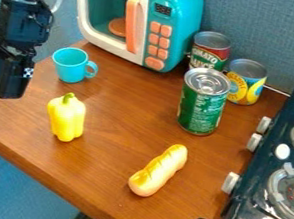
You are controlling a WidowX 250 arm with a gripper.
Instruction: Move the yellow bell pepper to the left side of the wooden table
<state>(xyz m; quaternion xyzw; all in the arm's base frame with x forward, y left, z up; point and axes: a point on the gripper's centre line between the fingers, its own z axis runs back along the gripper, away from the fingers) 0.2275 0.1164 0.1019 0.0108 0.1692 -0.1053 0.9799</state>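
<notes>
Looks like smooth plastic on the microwave (pixel 178 14) and the cup (pixel 69 68). Gleams like glossy plastic on the pepper (pixel 67 118). Seems smooth and lightly shiny on the bread roll (pixel 159 171). Shows wood grain, with a soft sheen, on the table (pixel 112 142). Shines as metal on the lids of the green can (pixel 200 108), red can (pixel 209 51) and yellow can (pixel 245 87). Reads glossy on the dark stove (pixel 265 159), cloth-like and matt on the wall (pixel 254 29).

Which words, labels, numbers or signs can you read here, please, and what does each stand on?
"TOMATO SAUCE": on the red-labelled can.
Yellow-labelled can: lettering too small to read with certainty.
Green can: print too small to read.
Toy microwave: characters on its display too small to read.
Black-and-white tag on the robot arm: pattern too small to make out.
</notes>
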